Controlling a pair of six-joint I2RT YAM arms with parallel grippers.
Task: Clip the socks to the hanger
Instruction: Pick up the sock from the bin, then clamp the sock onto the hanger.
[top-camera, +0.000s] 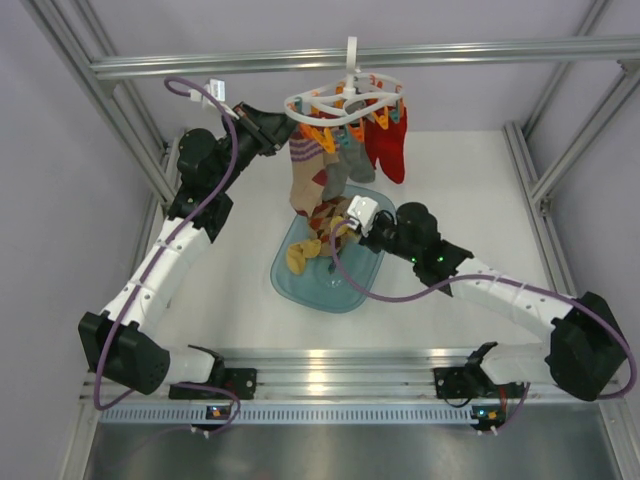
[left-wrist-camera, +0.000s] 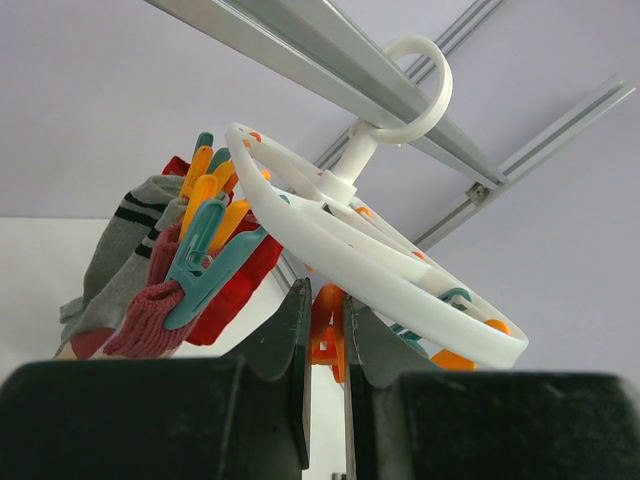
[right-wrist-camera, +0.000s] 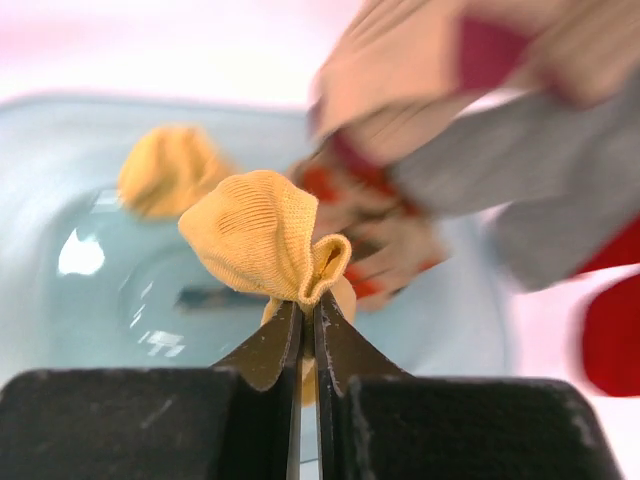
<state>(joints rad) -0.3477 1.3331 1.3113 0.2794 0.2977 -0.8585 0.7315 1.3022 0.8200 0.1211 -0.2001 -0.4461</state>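
The white round hanger (top-camera: 345, 100) hangs by its hook from the frame bar, and it also shows in the left wrist view (left-wrist-camera: 380, 255). Beige (top-camera: 308, 180), striped grey (top-camera: 352, 160) and red socks (top-camera: 388, 145) hang from its clips. My left gripper (top-camera: 285, 128) is shut on an orange clip (left-wrist-camera: 330, 335) under the ring. My right gripper (top-camera: 345, 228) is shut on a mustard yellow sock (right-wrist-camera: 262, 240) above the blue tray (top-camera: 350, 285). A second yellow sock (top-camera: 298, 255) lies in the tray.
An aluminium frame bar (top-camera: 480, 55) crosses the back, with uprights at both sides. A teal clip (left-wrist-camera: 205, 265) holds a dark red sock cuff to the left of my left gripper. A metal rail (top-camera: 330, 370) runs along the near edge.
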